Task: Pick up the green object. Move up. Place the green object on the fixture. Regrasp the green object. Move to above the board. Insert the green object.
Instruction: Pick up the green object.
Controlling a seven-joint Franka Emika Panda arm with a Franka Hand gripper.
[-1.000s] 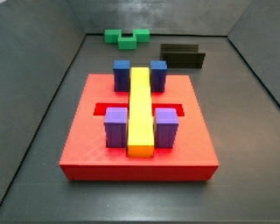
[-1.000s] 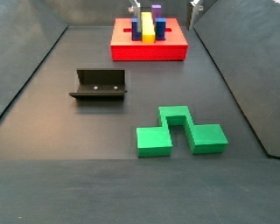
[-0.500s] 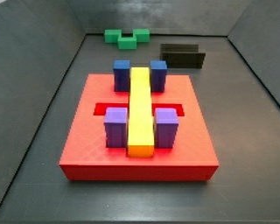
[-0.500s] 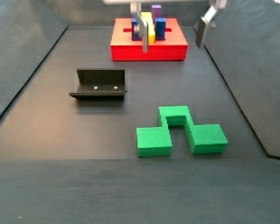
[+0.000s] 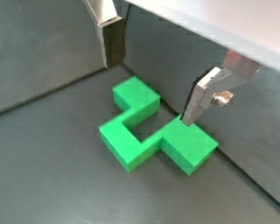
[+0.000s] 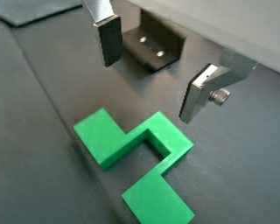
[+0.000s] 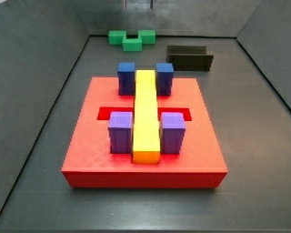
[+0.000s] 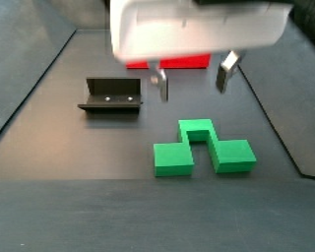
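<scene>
Since a moment ago, we note the gripper (image 8: 191, 81) has travelled from the board (image 8: 187, 61) to above the green object (image 8: 203, 146), jaws open, empty.

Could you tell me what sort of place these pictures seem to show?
Likely a robot assembly test cell, not a home or workshop: a bare grey walled floor, a red board with slotted blocks, a dark fixture, and an open end effector above a green piece.
</scene>
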